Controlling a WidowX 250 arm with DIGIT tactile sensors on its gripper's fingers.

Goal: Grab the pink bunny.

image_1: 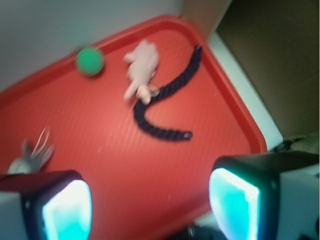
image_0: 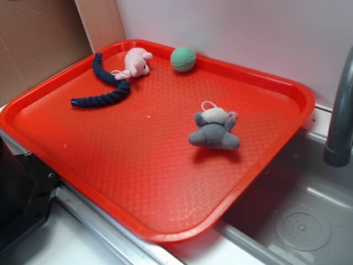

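The pink bunny (image_0: 136, 62) lies untouched at the red tray's (image_0: 165, 234) far corner, touching the dark blue rope (image_0: 107, 83), green ball (image_0: 183, 58) just beside. The gripper (image_1: 150, 200) hangs well apart, fingers spread, holding nothing: approach and grab remain. Grey plush (image_0: 214, 131) sits mid-tray; sink (image_0: 309, 221) alongside.

A sink corner backed by a plain wall and cardboard.

A pale, bare white wall (image_0: 231, 27) runs behind the scene, lit evenly with a faint pinkish cast low down. To its left stands a brown cardboard panel (image_0: 33, 38), with a lighter wooden-looking strip (image_0: 102, 22) between it and the wall. At the right a grey metal sink basin (image_0: 298, 204) drops away, its round drain (image_0: 303, 227) visible in the floor, and a grey faucet pipe (image_0: 341, 110) rises beside it. A white counter edge (image_0: 60, 243) shows at the lower left.
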